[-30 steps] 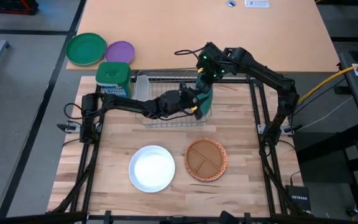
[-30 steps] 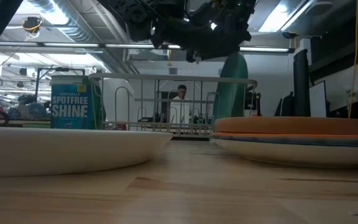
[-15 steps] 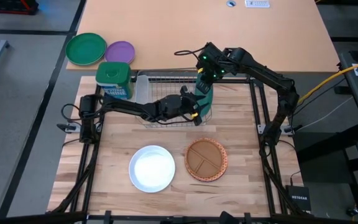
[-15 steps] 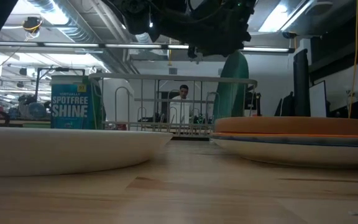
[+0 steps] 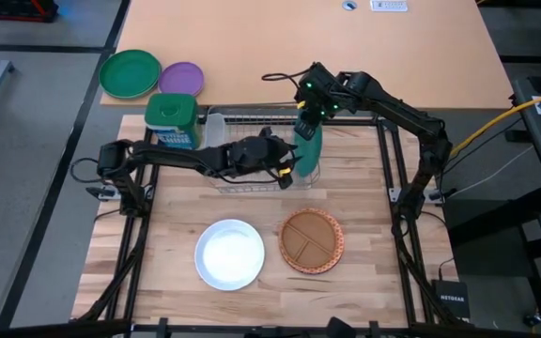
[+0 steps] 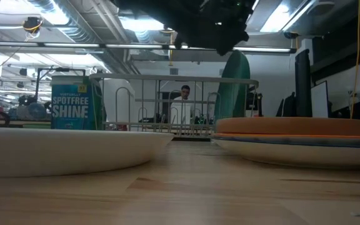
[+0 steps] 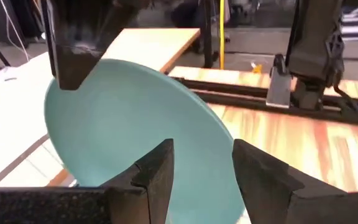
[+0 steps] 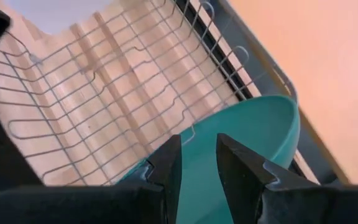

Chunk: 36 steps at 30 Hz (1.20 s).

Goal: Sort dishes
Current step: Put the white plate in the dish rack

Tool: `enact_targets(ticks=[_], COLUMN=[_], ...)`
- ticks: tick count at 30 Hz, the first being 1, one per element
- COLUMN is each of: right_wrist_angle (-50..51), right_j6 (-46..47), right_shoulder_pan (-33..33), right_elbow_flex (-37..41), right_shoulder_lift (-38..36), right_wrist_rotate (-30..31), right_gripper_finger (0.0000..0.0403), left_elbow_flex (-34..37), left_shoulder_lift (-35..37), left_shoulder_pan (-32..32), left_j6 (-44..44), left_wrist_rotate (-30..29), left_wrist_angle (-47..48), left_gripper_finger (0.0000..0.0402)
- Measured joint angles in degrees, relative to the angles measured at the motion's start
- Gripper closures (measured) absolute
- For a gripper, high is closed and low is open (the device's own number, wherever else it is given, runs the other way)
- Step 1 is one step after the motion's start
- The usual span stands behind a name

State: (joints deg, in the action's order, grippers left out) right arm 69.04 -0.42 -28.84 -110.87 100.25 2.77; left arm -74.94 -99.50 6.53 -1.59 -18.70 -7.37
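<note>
the teal plate point(image 5: 309, 150) stands on edge in the wire rack point(image 5: 242, 141) — the right gripper point(image 5: 305, 116) hovers just above its top rim, holding nothing. the left gripper point(image 5: 283, 158) hovers beside it, fingers spread and holding nothing, while the white plate point(image 5: 229, 253) and brown plate point(image 5: 311, 239) wait flat on the table point(image 5: 167, 235).

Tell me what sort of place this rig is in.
Probably a robotics lab or workshop: exposed ceiling ducts, a person at a desk behind the wire dish rack, and computer monitors.
</note>
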Motion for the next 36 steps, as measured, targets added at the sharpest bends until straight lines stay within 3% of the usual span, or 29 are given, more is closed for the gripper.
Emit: enact_targets(ticks=[9, 16, 22, 27, 31, 36], right_wrist_angle=[-2.6, -3.2, -2.9, -3.0, -3.4, -5.8], right_j6=[-1.1, -2.9, -2.9, -1.8, 5.3, 15.2], right_shoulder_pan=[2.5, 10.9, 20.4, 29.0, 35.2, 41.9], right_elbow_flex=[0.0, 0.0, 0.0, 0.0, 0.0, -0.1], right_shoulder_lift=[0.0, 0.0, 0.0, 0.0, 0.3, 3.3], right_wrist_rotate=[-4.7, -4.7, -4.8, -4.8, -4.2, 2.6], right_gripper_finger=[0.0299, 0.0299, 0.0299, 0.0299, 0.0299, 0.0299], left_elbow_flex=[0.0, 0.0, 0.0, 4.2, 8.2, 12.3], left_shoulder_lift=[9.9, 17.1, 18.0, 17.6, 17.6, 17.6], left_shoulder_pan=[-3.4, -10.1, -19.5, -29.1, -35.9, -42.6], left_j6=[-1.8, 1.3, 6.9, 11.3, 14.8, 22.7], left_wrist_rotate=[0.3, 3.7, 9.0, 9.6, 9.5, 9.3], left_wrist_angle=[23.9, 43.1, 57.3, 59.3, 58.2, 55.3], left_gripper_finger=[0.0247, 0.0247, 0.0247, 0.0247, 0.0247, 0.0247])
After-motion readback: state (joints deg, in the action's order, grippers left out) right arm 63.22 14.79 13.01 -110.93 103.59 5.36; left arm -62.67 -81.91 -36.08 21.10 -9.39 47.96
